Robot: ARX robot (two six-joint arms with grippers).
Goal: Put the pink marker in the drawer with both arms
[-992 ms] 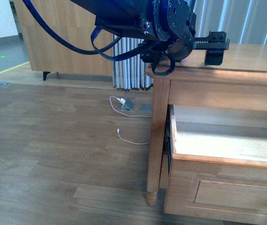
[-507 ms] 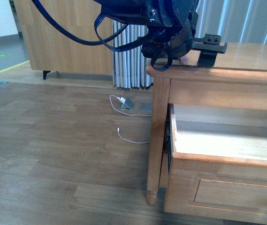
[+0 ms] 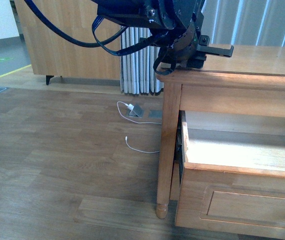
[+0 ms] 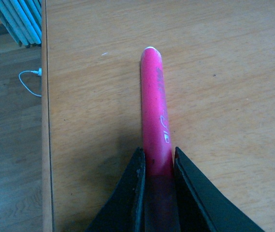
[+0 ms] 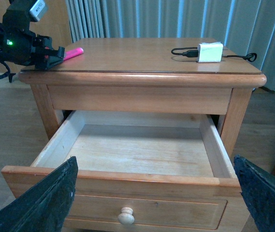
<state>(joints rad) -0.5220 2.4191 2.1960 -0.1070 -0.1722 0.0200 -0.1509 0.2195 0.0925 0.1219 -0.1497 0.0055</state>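
Grasp step: L gripper (image 4: 158,159) pinches pink marker (image 4: 152,96) by its end, at tabletop's (image 5: 142,55) left edge. R gripper (image 5: 156,176) gapes wide, empty, facing open drawer (image 5: 127,181). Next, prob.: lift, carry over drawer, release.

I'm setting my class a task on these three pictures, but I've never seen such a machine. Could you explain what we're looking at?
This is a two-armed robot; each arm ends in a pincer gripper. The front view looks out from the robot's body and shows its left arm; the other two come from cameras on its wrists. The left gripper is shut on the pink marker, which lies on the wooden table. The right gripper, open, faces the open drawer. A white charger also sits on the table.
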